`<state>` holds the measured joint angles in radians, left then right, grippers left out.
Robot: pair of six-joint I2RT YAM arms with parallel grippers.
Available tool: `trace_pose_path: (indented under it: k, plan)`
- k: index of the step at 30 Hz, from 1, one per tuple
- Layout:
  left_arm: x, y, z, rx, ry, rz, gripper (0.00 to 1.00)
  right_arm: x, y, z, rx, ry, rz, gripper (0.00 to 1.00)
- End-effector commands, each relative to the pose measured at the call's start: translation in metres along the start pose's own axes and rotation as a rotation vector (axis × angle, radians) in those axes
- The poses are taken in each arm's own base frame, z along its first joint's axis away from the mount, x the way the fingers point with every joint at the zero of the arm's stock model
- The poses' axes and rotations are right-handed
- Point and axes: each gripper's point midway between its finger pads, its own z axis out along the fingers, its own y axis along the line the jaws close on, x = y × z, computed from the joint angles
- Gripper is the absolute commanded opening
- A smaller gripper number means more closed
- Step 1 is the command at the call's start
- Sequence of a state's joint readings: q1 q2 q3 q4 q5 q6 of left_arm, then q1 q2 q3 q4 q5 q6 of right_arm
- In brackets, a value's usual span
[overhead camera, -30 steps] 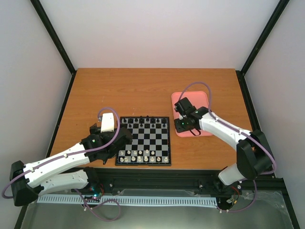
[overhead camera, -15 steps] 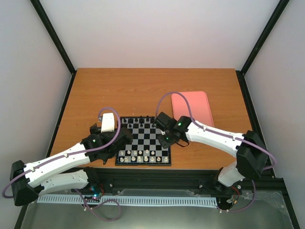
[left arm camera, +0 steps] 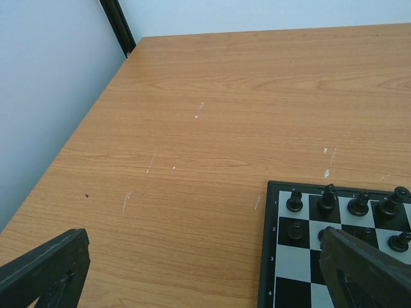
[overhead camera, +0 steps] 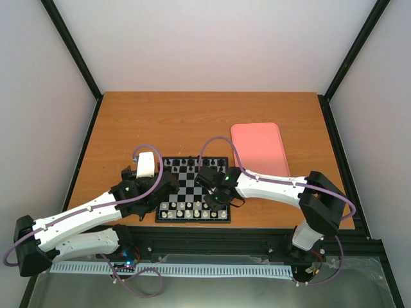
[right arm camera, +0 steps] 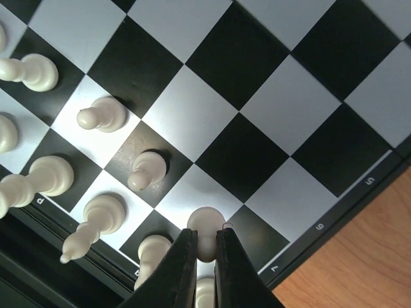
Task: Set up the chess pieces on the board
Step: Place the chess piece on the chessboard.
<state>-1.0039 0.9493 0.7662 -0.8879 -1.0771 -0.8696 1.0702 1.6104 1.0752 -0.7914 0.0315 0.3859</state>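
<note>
The board (overhead camera: 192,190) lies at the table's near middle, black figures along its far rows and cream-white chess pieces (overhead camera: 188,209) along its near rows. My right gripper (right arm camera: 205,247) is shut on a cream-white pawn (right arm camera: 206,226), held just over the board's near right squares beside other white pieces (right arm camera: 100,115). In the top view that gripper (overhead camera: 217,196) hangs over the board's right half. My left gripper (overhead camera: 168,183) stands open at the board's left edge; its fingers (left arm camera: 45,273) frame bare wood and the board's corner (left arm camera: 292,256).
A pink tray (overhead camera: 259,149) sits to the right of the board, nothing on it in view. Black frame posts (overhead camera: 70,48) rise at the table's far corners, with walls on both sides. A black post (left arm camera: 117,22) stands at the table's far left corner.
My right arm has swung left from the pink tray to above the board's right half, carrying the white pawn. The left arm has not moved.
</note>
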Motion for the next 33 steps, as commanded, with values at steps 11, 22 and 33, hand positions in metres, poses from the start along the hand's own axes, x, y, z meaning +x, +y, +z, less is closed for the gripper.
trace_pose_path:
  k: [11,22,33]
  plan:
    - [-0.015,0.001,-0.003,-0.009,-0.026,-0.049,1.0,0.006,0.007,0.021,-0.009,0.032,-0.006,0.04]
    - [-0.015,0.001,-0.004,-0.005,-0.025,-0.052,1.0,0.009,0.008,0.022,-0.001,0.044,-0.015,0.05]
    - [-0.015,0.002,-0.004,-0.004,-0.025,-0.057,1.0,0.008,0.005,0.02,0.02,0.037,-0.029,0.12]
